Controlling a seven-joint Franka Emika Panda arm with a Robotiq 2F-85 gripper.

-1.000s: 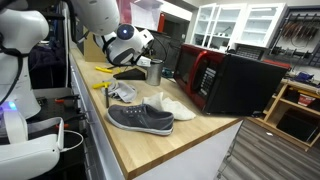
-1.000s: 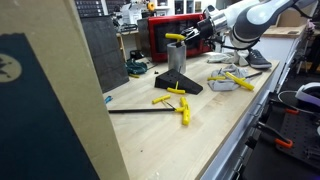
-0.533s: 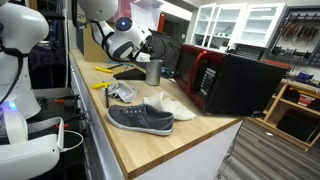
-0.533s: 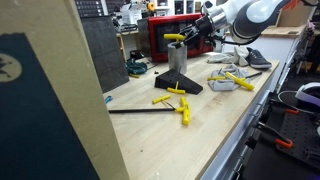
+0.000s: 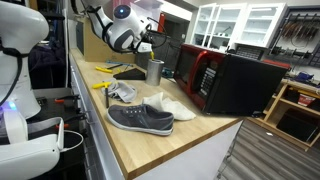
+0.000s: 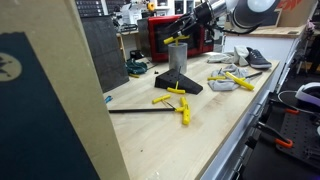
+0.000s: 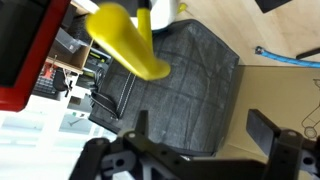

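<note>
Where the gripper hangs, seen from the shoe end: the gripper [image 5: 152,44] is far along the wooden bench [image 5: 150,152], just above the metal cup [image 5: 153,71]. Its opening is too small to read here.
Cup's neighbours: a black wedge [image 5: 128,74] lies to its left, and a red-fronted microwave [image 5: 208,80] stands to its right.
Near end of bench: a grey shoe [image 5: 140,119] sits on its sole with a white cloth [image 5: 172,104] just behind it.
Loose tools: small yellow tools [image 5: 103,86] lie left of the shoe.
Exterior view along the bench: the cup [image 6: 177,58] stands upright behind the wedge [image 6: 180,86], with a yellow-handled tool [image 6: 176,39] sticking out of its top.
Gripper there: the gripper [image 6: 192,24] is above and right of the handle, apart from it.
Near foreground: more yellow tools [image 6: 172,97] and a black rod [image 6: 135,110] lie on the bench.
Wrist view: the fingers [image 7: 265,130] stand wide apart with nothing between them.
Below them: the yellow handle [image 7: 128,40] lies in the upper middle, over a dark quilted mat.
</note>
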